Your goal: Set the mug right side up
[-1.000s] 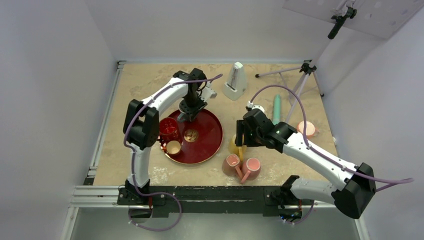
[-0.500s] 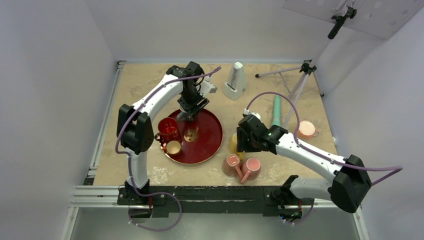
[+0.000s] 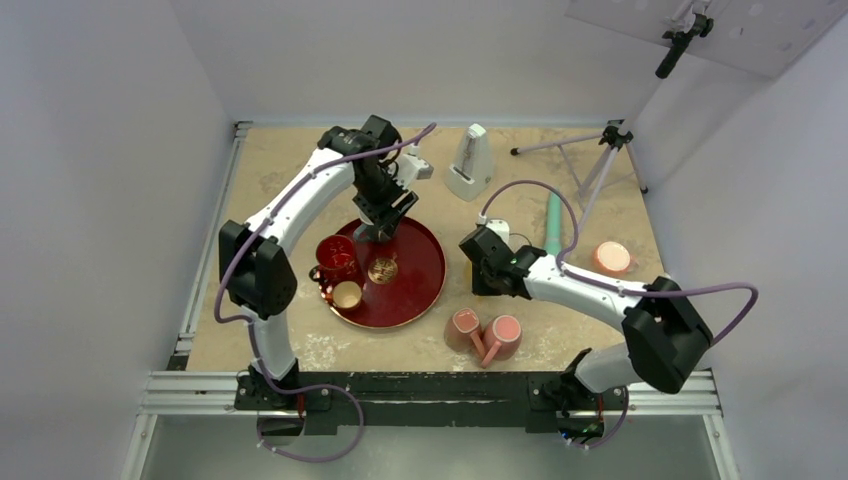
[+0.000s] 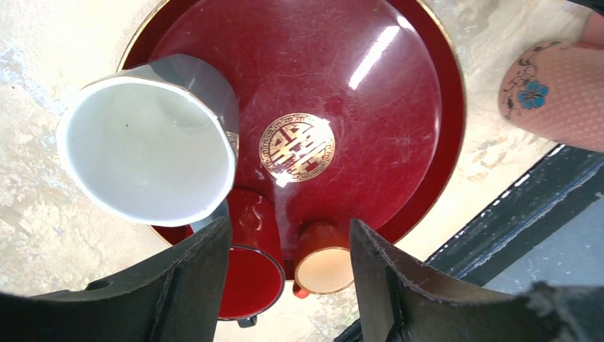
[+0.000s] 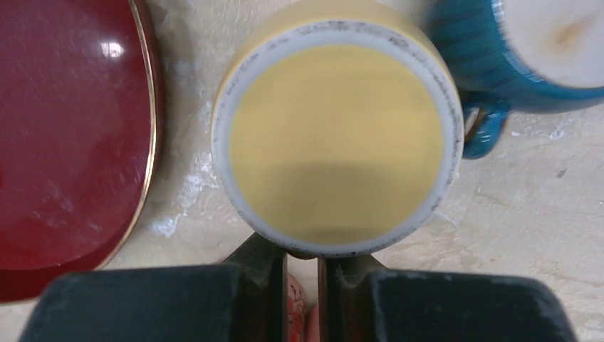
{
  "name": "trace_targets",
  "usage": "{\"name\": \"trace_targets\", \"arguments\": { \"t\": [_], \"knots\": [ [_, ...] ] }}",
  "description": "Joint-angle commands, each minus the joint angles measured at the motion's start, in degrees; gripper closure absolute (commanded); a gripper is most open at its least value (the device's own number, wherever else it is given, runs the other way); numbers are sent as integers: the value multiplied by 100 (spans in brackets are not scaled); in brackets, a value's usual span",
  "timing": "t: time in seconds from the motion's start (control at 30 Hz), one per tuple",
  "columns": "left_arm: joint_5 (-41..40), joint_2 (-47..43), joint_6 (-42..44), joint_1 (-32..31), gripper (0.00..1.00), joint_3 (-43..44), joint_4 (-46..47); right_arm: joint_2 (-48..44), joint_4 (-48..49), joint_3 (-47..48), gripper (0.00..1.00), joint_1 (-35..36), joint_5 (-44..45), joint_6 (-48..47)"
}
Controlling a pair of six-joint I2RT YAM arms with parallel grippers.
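Spread fingers on left hand [image 4: 288, 239]; right hand [image 5: 301, 269] fingers nearly together

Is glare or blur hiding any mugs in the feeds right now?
Left wrist: a glare streak crosses the red tray, the grey mug reads clearly, the left gripper's fingers are soft. Right wrist: the yellow mug base is sharp, with a shadow band across its lower part. Top external: even light, no glare, but the right gripper covers the yellow mug.

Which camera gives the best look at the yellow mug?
The right wrist view: the yellow mug fills it, flat bottom facing up. From the top view the right arm mostly hides it; the left wrist view misses it.
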Motion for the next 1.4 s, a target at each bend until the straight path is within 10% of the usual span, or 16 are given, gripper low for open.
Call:
{"name": "trace_targets", "arguments": {
  "t": [0.0,0.4,0.63,1.0,1.37],
  "knots": [
    [686,-438,-135,62,34,55,-10,92,197,297,100,-5,686,103],
    [3112,-1331,-2016,636,5,297,1349,-1813,1135,1462,100,-191,568,-249],
    [4529,-1740,-3627,628,5,4,3453,-2820,3907,684,100,-1409,-1880,457],
    [4811,-1347,-5004,417,5,215,4734,-2470,4965,894,100,-1430,-3121,738],
    [4886,-1217,-5410,229,39,292,5204,-2027,5289,738,100,-1429,-3562,968]
  ]
}}
